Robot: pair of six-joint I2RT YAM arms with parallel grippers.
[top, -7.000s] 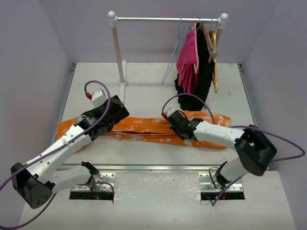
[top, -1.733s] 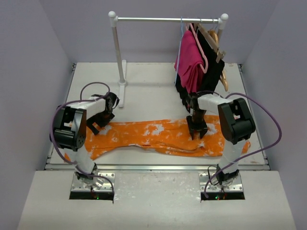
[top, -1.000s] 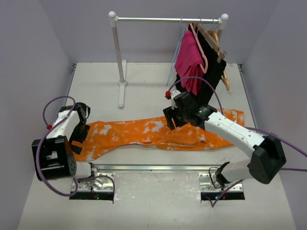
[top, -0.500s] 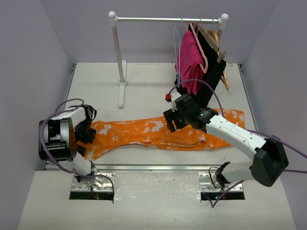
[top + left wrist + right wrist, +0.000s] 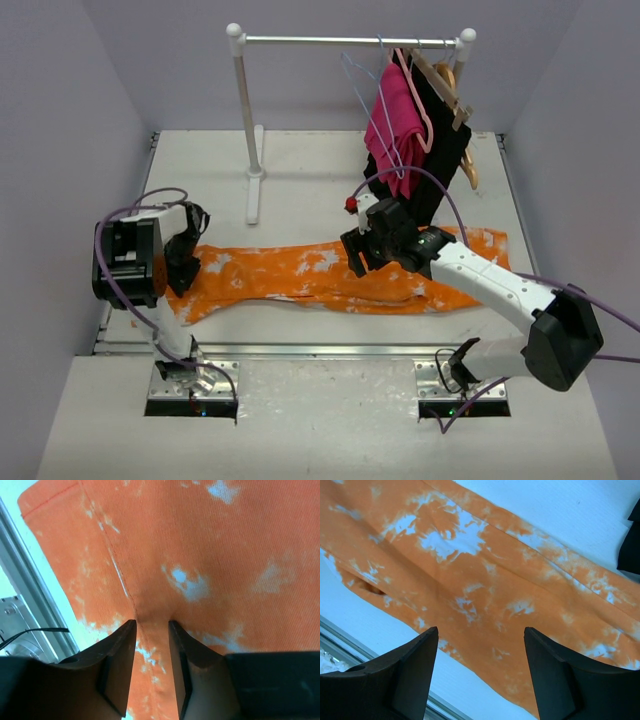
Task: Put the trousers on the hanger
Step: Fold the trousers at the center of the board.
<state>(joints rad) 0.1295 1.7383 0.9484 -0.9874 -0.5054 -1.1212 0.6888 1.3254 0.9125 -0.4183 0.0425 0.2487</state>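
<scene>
The orange trousers with white blotches lie flat across the table, left to right. My left gripper is down on their left end. In the left wrist view its fingers stand close together with the orange cloth lying flat beneath them. My right gripper hovers open above the middle of the trousers, with nothing between its fingers. The pale blue wire hanger hangs bare on the rail, left of the pink garment.
A white rail on a post stands at the back. It carries a pink garment, a black garment and a tan wooden hanger. A metal strip runs along the table's near edge.
My left gripper has gone from wide open to partly open on the trousers' left end. The wire hanger has turned on the rail. The right arm has risen and its gripper has opened.
</scene>
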